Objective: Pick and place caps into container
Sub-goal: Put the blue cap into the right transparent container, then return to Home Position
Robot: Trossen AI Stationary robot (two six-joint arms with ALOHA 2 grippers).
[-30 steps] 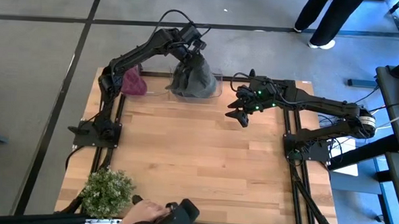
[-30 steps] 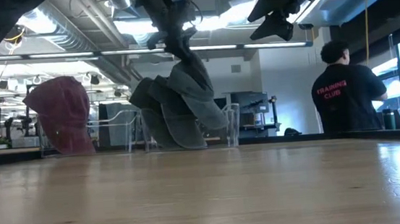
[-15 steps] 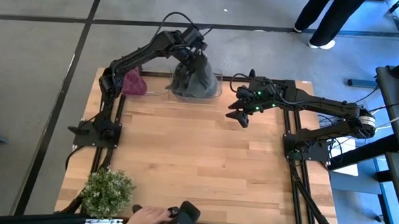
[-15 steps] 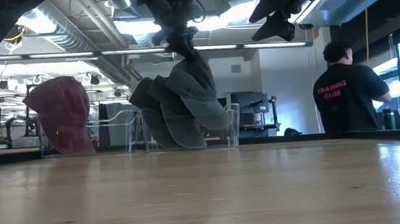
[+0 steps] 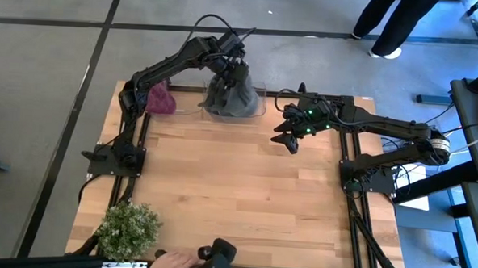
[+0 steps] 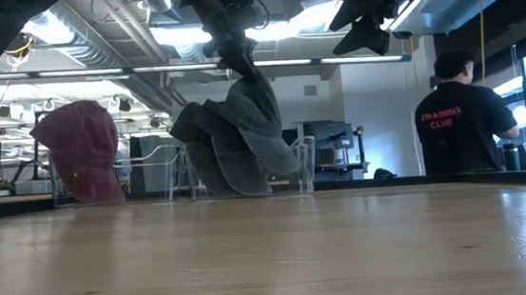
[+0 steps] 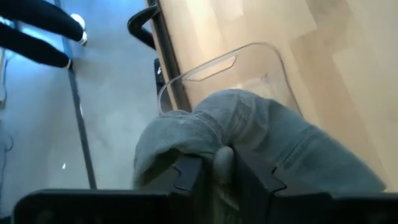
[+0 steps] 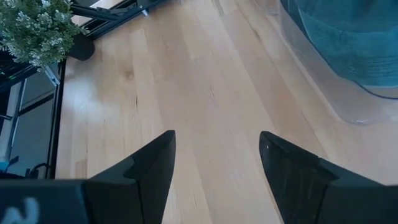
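Observation:
My left gripper [image 5: 228, 59] is over the clear container [image 5: 260, 111] at the table's far edge, shut on a dark grey-green cap [image 6: 256, 119]. That cap hangs down into the container [image 6: 307, 163], beside other grey-green caps [image 6: 200, 134] piled inside. The maroon cap [image 5: 161, 98] sits in another clear container just left of the container and stands tall in the low view [image 6: 82, 149]. My right gripper [image 5: 286, 136] hovers open above the table, right of the container, and holds nothing [image 8: 217, 155]. My left gripper pinches a bunched fold of the cap's fabric [image 7: 222, 163] between its two fingers [image 7: 186, 174], coming from above and pointing down. The cap hangs below the fingers [image 6: 236, 54], its lower part down inside the container among the other caps.
A bushy green plant [image 5: 127, 228] stands at the near left corner. A person's hand [image 5: 171, 264] with a dark device is at the near edge. Another person [image 6: 456, 116] stands beyond the table. Bare wood lies across the table's middle.
My left gripper has stayed about where it was, still shut on the cap. The hand at the near edge has shifted only slightly.

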